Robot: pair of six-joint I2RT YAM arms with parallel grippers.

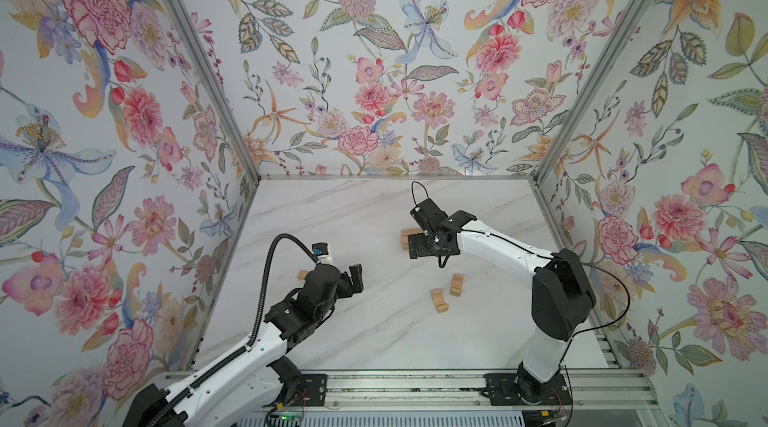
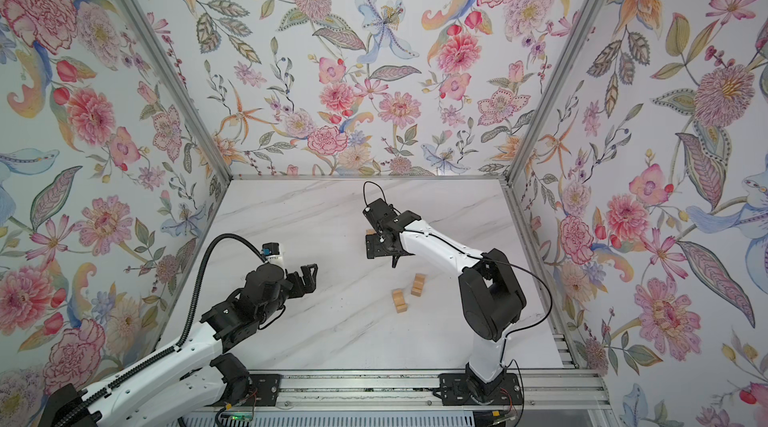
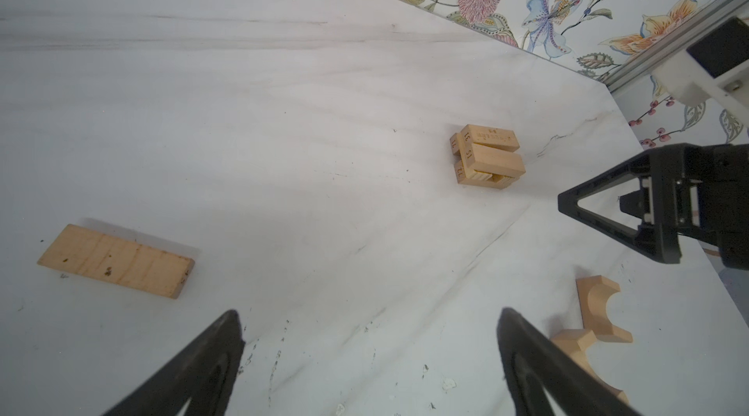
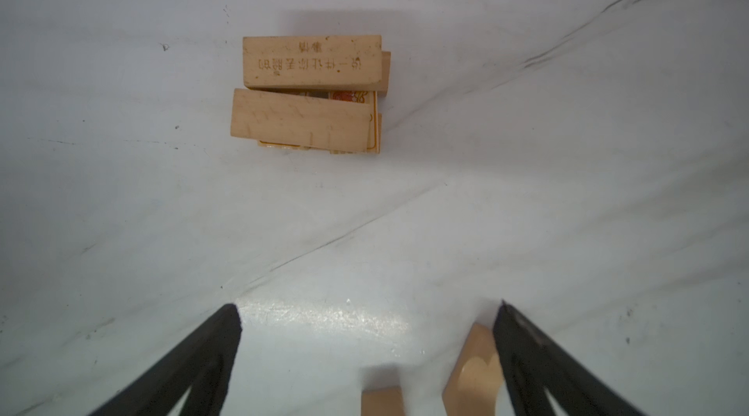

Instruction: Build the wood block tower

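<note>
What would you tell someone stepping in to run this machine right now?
Left end effector: open, empty.
Right end effector: open, empty, just short of the tower, not touching it.
Done: the tower stands with at least two crossed layers.
Left: two arches lie loose near the right end effector. A flat block lies loose near the left one. None of these is stacked yet.

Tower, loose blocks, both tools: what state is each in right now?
tower: partly built, two bars side by side on top, crossed layer beneath.
flat bar: lying loose, unstacked.
arch block: loose, unstacked.
second arch block: loose beside it.
left tool: open, empty.
right tool: open, empty, near the tower.
</note>
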